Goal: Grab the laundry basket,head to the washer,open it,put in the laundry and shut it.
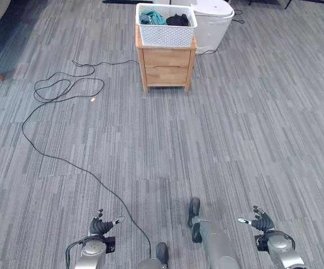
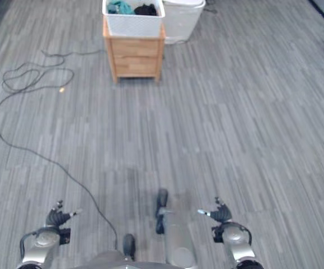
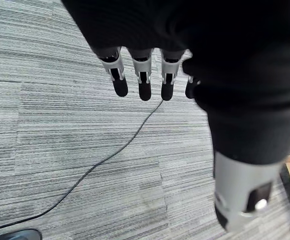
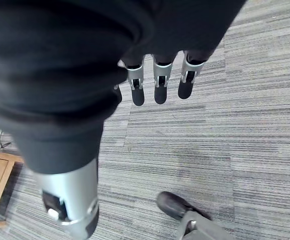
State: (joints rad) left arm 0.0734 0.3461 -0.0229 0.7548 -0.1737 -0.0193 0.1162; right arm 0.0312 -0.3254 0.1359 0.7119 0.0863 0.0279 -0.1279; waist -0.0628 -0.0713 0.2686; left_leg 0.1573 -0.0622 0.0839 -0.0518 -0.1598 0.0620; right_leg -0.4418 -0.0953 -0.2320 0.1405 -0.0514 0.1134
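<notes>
A white laundry basket (image 1: 166, 25) is seen standing on top of a small wooden cabinet (image 1: 166, 66) at the far end of a grey striped carpet floor (image 1: 234, 140), well apart from the robot. Teal and black laundry (image 1: 164, 18) is piled inside the basket. A white toilet (image 1: 213, 19) is set just behind the cabinet, to its right. Low at the near edge, the left hand (image 1: 101, 226) and the right hand (image 1: 261, 221) are held above the carpet, each empty, with fingers (image 3: 143, 82) straight and spread apart, as is also shown for the right hand's fingers (image 4: 158, 82) in its wrist view. A corner of the cabinet is caught in both wrist views.
</notes>
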